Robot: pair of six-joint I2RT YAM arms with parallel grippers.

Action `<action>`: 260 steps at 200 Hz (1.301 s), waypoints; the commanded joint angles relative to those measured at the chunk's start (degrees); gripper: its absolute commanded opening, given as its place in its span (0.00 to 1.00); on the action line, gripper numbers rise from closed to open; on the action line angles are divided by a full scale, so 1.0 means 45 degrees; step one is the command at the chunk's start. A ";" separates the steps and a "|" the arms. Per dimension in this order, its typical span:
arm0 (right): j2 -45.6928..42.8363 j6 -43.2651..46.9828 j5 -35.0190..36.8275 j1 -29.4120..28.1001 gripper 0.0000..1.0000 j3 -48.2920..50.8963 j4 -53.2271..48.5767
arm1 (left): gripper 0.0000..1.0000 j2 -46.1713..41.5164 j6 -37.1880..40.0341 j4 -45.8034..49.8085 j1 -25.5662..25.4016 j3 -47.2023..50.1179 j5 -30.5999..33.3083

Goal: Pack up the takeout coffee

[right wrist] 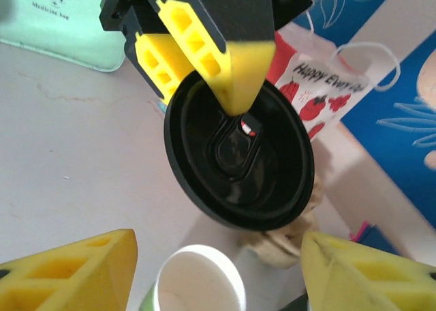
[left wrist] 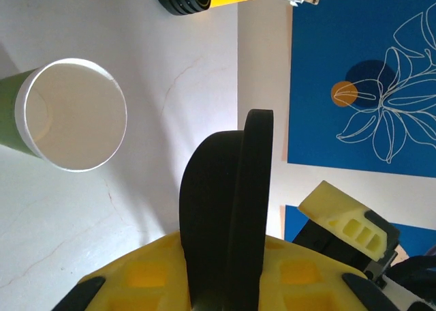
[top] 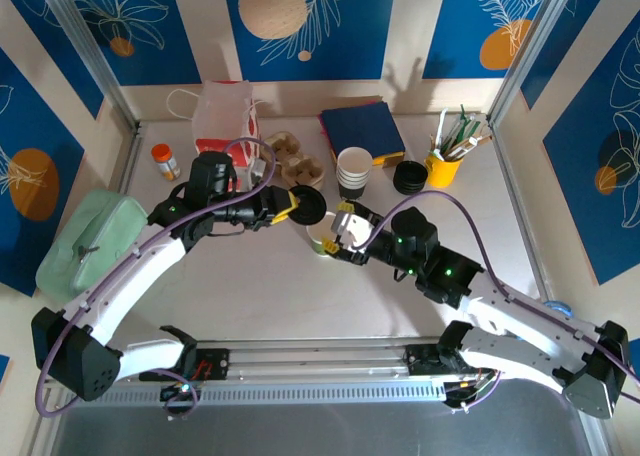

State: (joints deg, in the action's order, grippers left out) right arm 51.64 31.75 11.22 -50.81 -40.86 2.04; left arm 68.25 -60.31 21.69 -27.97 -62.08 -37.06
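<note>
A: Where are cup and lid?
B: The green cup (top: 322, 242) stands mid-surface below the spread right jaws. The left jaws pinch the black lid (top: 308, 206), tilted, high above the table.
A: Advice?
B: Level the lid, centre it on the rim, press evenly.

The small paper cup (left wrist: 71, 113) is green outside and white within, the round plastic lid (right wrist: 238, 161) black, the white paper bag (right wrist: 320, 86) strawberry-printed in red, the wall panels (left wrist: 361, 72) blue with white leaf outlines.
</note>
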 commanded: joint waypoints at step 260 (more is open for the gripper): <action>0.1765 0.3276 0.3141 -0.1425 0.05 -0.0742 0.2456 | 0.24 -0.0526 -0.0857 -0.0722 0.0101 0.0445 -0.0651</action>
State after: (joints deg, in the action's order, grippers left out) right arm 59.48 48.58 22.98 -57.25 -41.25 11.31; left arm 66.94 -63.61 20.05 -27.75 -61.14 -37.54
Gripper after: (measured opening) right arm 0.089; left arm 0.226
